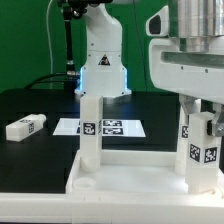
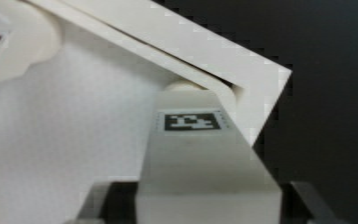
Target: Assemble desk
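Here my gripper (image 1: 198, 108) clamps one upright leg (image 1: 201, 145) on the single tabletop (image 1: 130, 176); a second leg (image 1: 91, 130) stands there too, and a third leg (image 1: 25, 126) lies flat beyond its rim.

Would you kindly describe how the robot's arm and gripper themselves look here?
The arm is glossy white with rounded segments, a dark joint near its top and a bluish glow low on it. The gripper has a boxy white body under a grey cylindrical flange; its fingers look dark.
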Tool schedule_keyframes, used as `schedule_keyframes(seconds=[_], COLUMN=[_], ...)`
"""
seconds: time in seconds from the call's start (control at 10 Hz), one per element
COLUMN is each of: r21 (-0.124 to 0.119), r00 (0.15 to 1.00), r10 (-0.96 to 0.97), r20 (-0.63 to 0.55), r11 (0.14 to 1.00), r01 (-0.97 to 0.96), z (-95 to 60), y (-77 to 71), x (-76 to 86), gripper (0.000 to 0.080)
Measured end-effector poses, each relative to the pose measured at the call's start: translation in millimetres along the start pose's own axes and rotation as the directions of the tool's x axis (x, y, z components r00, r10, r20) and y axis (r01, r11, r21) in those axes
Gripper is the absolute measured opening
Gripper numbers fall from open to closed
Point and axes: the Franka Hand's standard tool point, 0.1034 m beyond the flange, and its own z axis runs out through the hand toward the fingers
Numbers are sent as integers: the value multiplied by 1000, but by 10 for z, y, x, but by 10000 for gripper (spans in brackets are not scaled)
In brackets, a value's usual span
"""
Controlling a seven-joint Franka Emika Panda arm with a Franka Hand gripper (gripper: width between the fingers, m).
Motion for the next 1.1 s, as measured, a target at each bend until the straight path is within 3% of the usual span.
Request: schedule_keyframes(seconds=[0.5,0.7,0.9,1.1], r21=[1,-9,-51,-49], r00=[987,996,992,945], r10=[158,88,-130,-326], r20=[8,12,10,20], r11=[988,996,990,944], r01=[-158,-88,130,326], z=[10,9,-33,-66], y=[-5,8,20,-6], x=[-24,-33,-48,-54], gripper=[290,606,636,647])
